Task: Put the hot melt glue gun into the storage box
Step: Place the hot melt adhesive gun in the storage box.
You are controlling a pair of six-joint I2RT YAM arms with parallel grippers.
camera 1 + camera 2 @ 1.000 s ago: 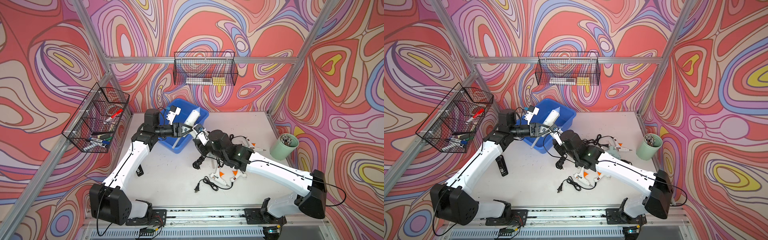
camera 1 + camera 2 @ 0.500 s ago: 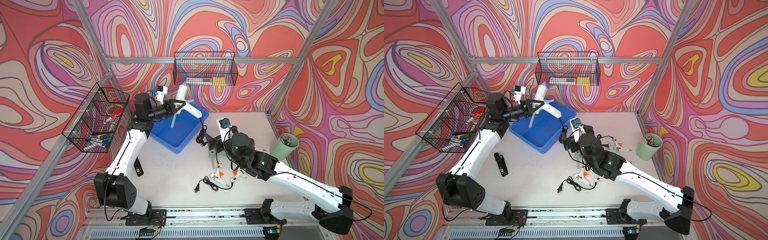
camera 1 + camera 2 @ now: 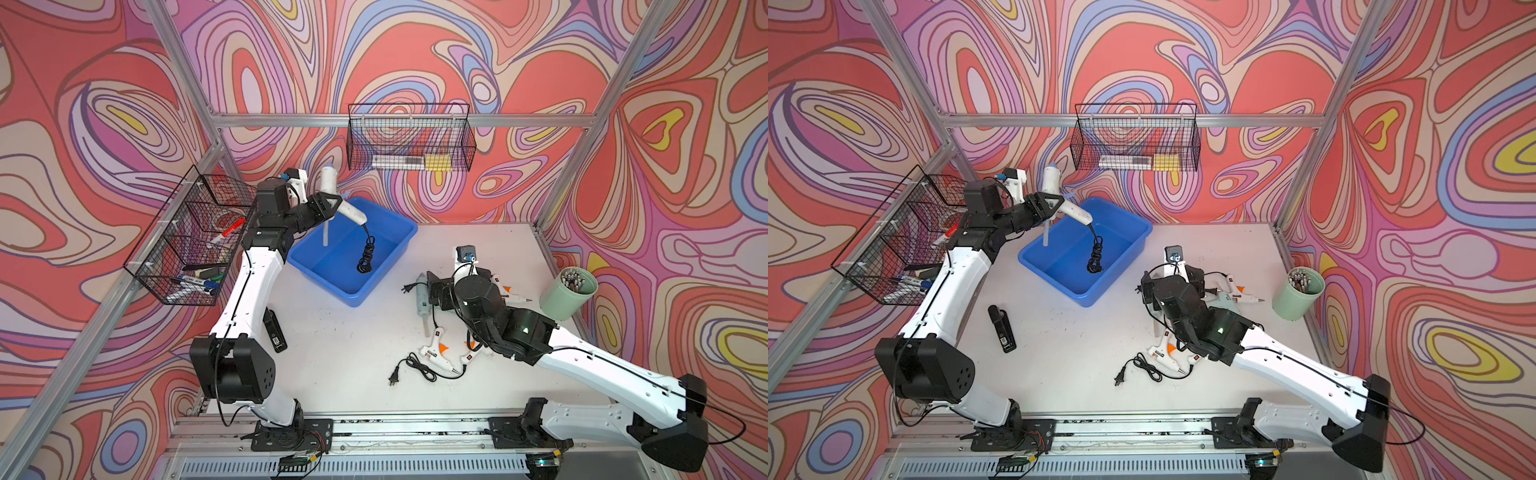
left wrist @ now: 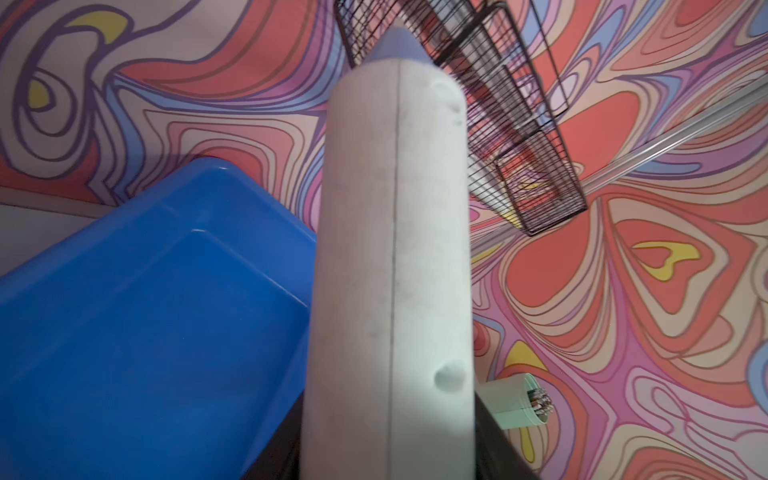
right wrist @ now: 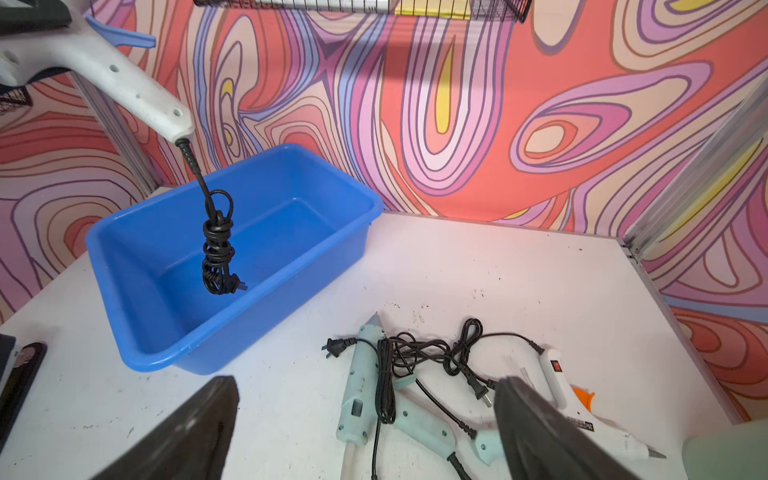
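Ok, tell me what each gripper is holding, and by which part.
The left gripper holds the white glue gun by its body, where the handle meets the barrel, above the storage box. The right gripper is open and holds nothing.

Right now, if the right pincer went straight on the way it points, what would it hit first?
Probably the patterned wall at the back of the table, ahead of the open right pincer. Depth is unclear, so that's a guess.

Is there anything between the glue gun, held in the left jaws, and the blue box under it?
Nothing visible does. The glue gun hangs above the box at its back edge, its cord dangling over the empty blue floor.
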